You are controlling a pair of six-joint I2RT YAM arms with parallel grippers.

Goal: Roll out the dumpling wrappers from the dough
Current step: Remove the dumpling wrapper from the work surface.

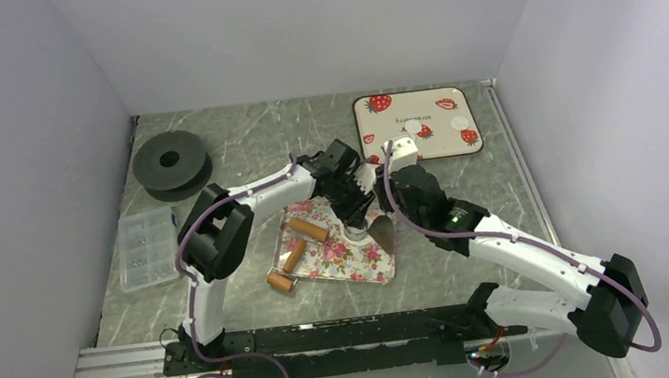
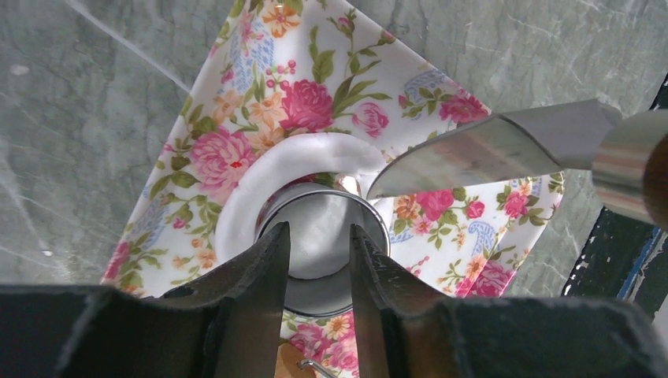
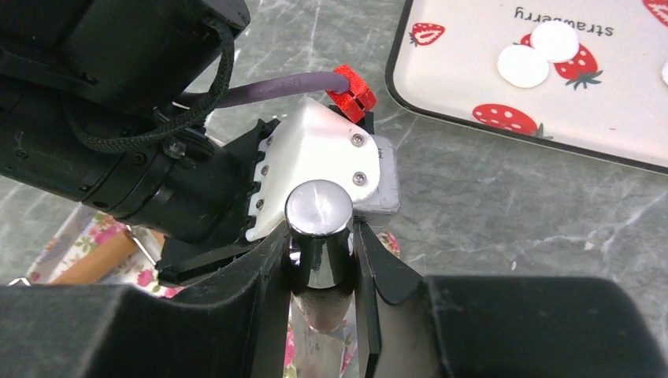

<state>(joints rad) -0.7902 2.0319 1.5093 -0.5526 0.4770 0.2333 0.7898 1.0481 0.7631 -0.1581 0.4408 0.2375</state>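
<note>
Flattened white dough [image 2: 256,177] lies on a floral mat [image 2: 236,102]. A metal ring cutter [image 2: 370,224] stands on the dough. My left gripper [image 2: 319,228] hangs right over the ring, its jaws apart with the ring's inside and some of the mat showing between them. My right gripper [image 3: 319,248] is shut on the chrome-capped handle [image 3: 317,209] of a metal scraper. The scraper's blade [image 2: 473,150] reaches over the dough's edge beside the ring. Three dumpling wrappers [image 3: 524,65] lie on the strawberry tray [image 3: 441,87], and wrappers [image 1: 462,122] also show from above. Both grippers [image 1: 352,211] meet over the mat.
One double-ended wooden roller lies on the mat's left part. A black spool [image 1: 170,159] sits at the back left, with a clear compartment box [image 1: 145,246] in front of it. The strawberry tray [image 1: 383,151] is at the back right.
</note>
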